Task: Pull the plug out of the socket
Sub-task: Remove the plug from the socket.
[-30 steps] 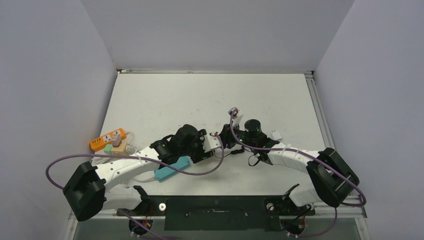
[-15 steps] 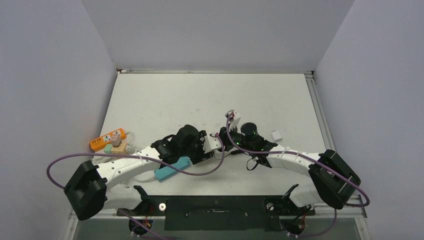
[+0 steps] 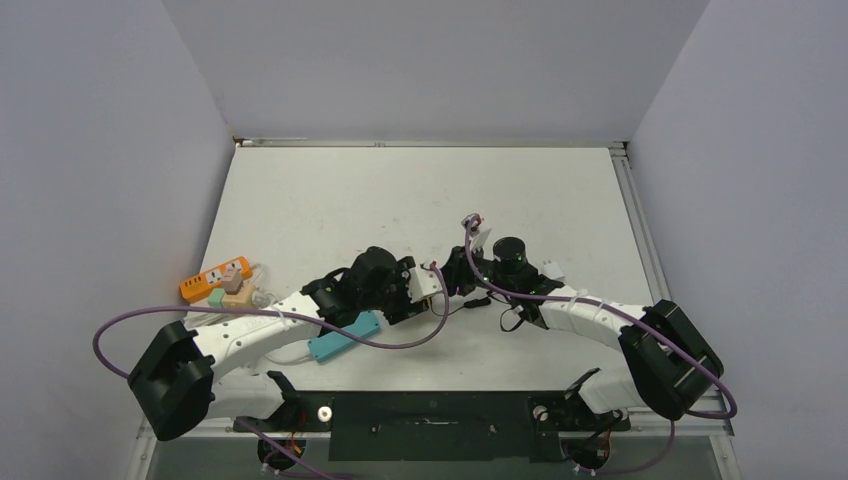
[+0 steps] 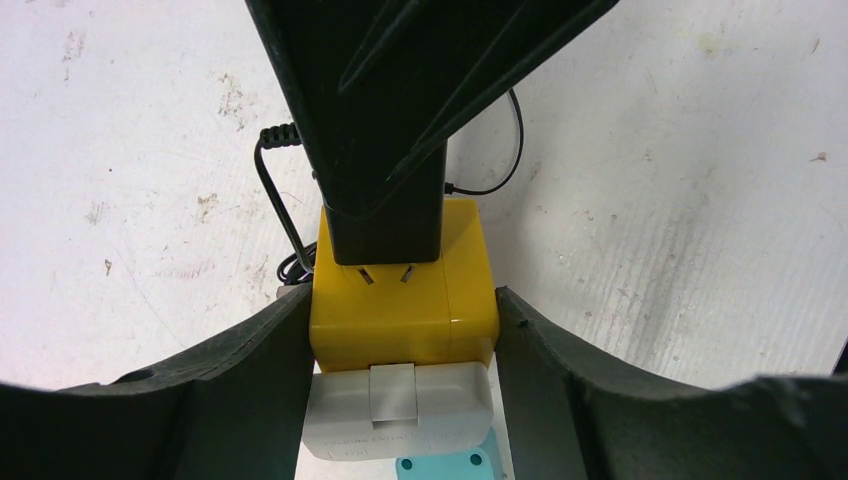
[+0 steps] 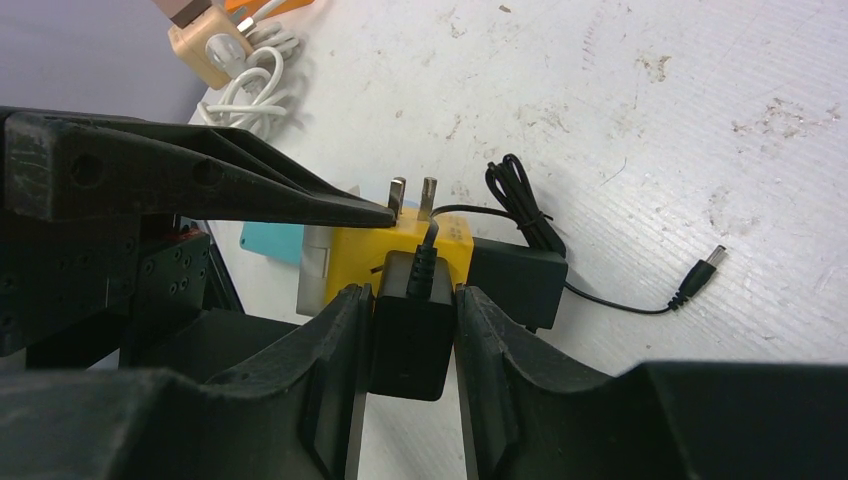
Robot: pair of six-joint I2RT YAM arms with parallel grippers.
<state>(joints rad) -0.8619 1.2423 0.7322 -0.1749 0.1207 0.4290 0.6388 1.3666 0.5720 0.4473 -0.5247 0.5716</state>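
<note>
- Table: white and scuffed, with both arms meeting near its middle.
- Socket: a yellow cube adapter, off-white at the near end, held up over the table's centre; two metal prongs stick up from its far side in the right wrist view.
- Left gripper: its two dark fingers press the socket's two sides, clamped on the yellow body.
- Plug: a black power brick seated in the socket's face; its blades are hidden at the joint in the left wrist view.
- Right gripper: clenched on the plug, one finger against each flank.
- Cord: thin and black, running from the plug over the table to a loose barrel tip, with a bundled coil beside the socket.
- Teal strip: lies under the left arm, just near of the socket.
- Orange strip: at the table's left edge, with a beige adapter and a coiled white cable beside it.
</note>
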